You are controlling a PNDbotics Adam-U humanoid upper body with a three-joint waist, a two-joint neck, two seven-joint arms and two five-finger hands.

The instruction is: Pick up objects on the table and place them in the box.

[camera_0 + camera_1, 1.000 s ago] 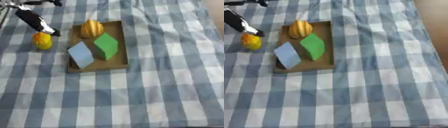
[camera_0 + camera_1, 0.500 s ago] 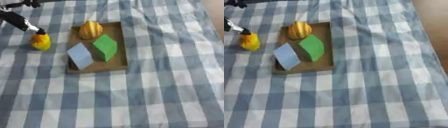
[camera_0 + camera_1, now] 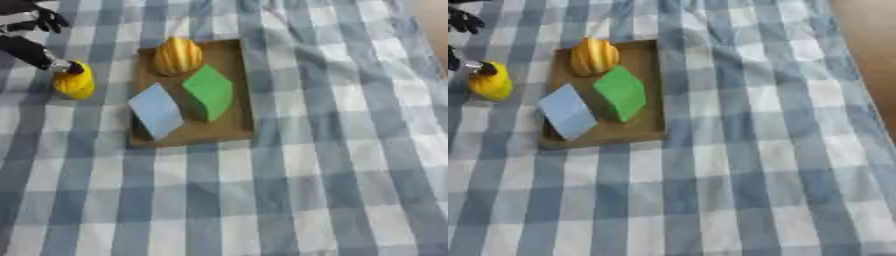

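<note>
A shallow brown cardboard box lies on the checked cloth. It holds a yellow-orange ribbed croissant, a green block and a pale blue block. Left of the box, on the cloth, stands a small yellow object with an orange top. My left hand comes in from the upper left corner. One straight black finger reaches the yellow object's top, and the other fingers spread above it, off the object. Most of the hand lies beyond the edge of the view. My right hand does not show.
A blue and white checked tablecloth covers the table. The table's right edge and brown floor run down the upper right side.
My left hand has drawn back to the left; its fingertip, earlier to the right of the yellow object's top, now meets it. The yellow object and the box stay put.
</note>
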